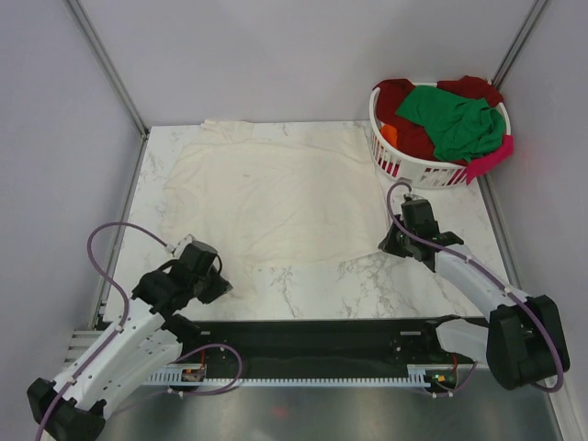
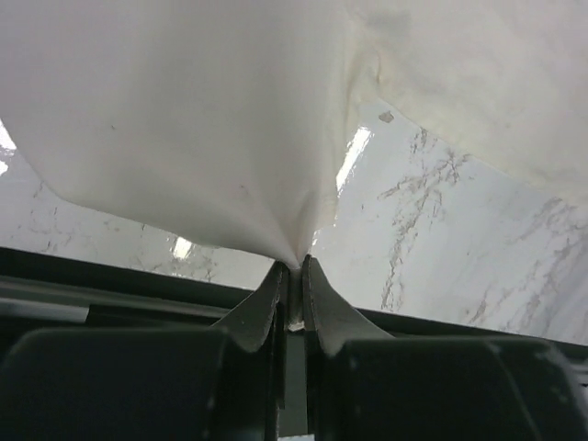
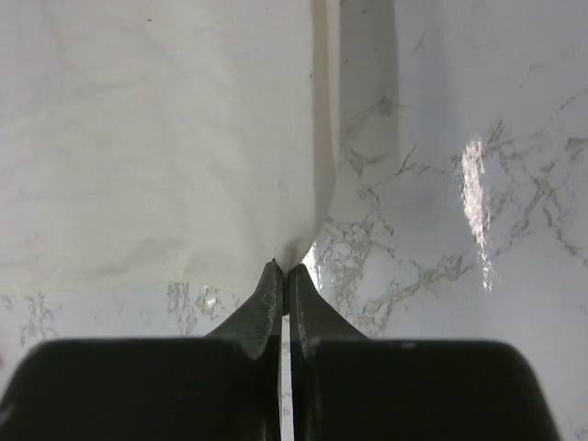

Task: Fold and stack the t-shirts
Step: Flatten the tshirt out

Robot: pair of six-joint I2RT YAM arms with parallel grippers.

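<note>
A cream t-shirt (image 1: 266,193) lies spread flat on the marble table. My left gripper (image 1: 220,287) is shut on its near left corner; in the left wrist view the cloth (image 2: 202,129) rises in a peak from the closed fingertips (image 2: 292,266). My right gripper (image 1: 393,241) is shut on the near right corner; in the right wrist view the cloth (image 3: 165,129) runs up from the closed tips (image 3: 283,268). Green (image 1: 455,119), dark red (image 1: 395,96) and pink (image 1: 491,161) t-shirts are piled in the basket, with a bit of orange (image 1: 390,134).
The white slatted laundry basket (image 1: 404,165) stands at the table's back right corner. Grey walls close in the back and sides. A black rail (image 1: 312,335) runs along the near edge between the arm bases.
</note>
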